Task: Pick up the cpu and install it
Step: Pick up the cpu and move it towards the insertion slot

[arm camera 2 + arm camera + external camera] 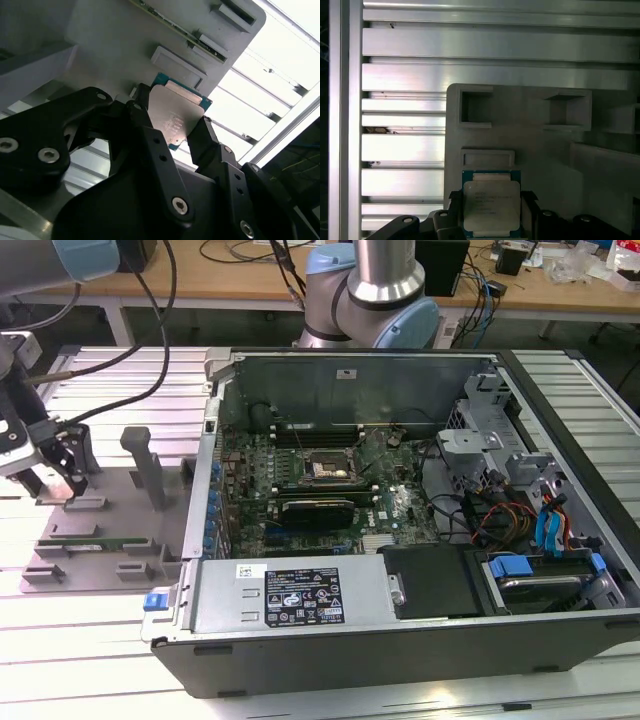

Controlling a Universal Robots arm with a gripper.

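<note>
- Fingers (155,150) of the black gripper (172,120) are closed on two opposite edges of the small, flat, square cpu with a silvery-grey metal top and green rim (175,112). The gap between them is just the chip's width.
- In the first wrist view the cpu (491,207) sits between the tips of the gripper (491,200), metal top towards the camera. Being square, it has no long axis, and its edges run parallel to the edges of the pale grey moulded holder tray (535,135) under it.
- A low rectangular raised block (487,157) on the tray lies just beside the chip's far edge. Whether the chip rests on the tray or hangs clear of it I cannot tell.
- In the exterior view the gripper (70,465) is over the far part of the tray (110,510), at the exterior view's left. The tray lies on the slatted aluminium table (60,640).
- The open black computer case (400,650) lies flat beside the tray. The square black socket frame (328,468) on its green motherboard is well apart from the gripper.
</note>
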